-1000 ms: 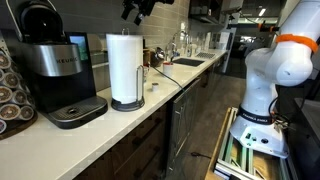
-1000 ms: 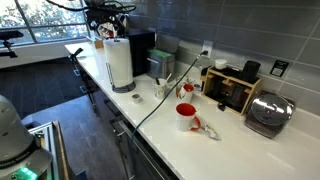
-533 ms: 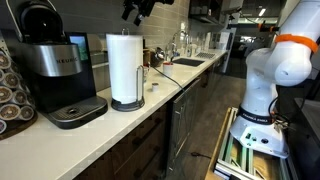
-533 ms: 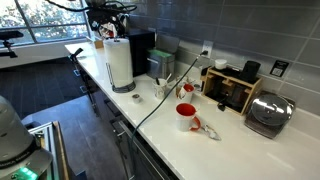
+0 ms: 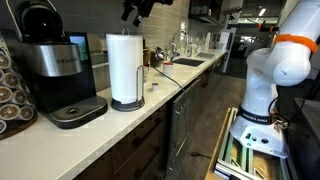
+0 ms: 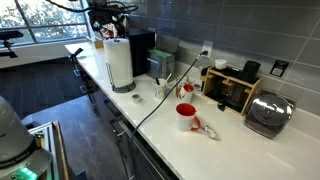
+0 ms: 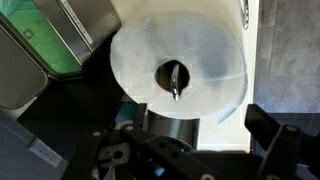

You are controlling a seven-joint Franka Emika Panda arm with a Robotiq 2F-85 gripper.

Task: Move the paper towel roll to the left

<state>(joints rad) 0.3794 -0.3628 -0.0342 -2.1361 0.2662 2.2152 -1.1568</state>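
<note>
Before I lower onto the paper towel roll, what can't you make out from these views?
- Black end effector: cropped by the top edge in an exterior view; open or shut unclear.
- Its fingers: dark blur at the wrist view's bottom.
- Dark round holder base: hidden in wrist view under the tall white paper towel roll.

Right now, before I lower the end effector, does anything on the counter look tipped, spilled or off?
Nothing stands out. The paper towel roll stands upright beside the coffee machine, the end effector hangs above it, and the red mug farther along the counter is upright with no spill visible.
</note>
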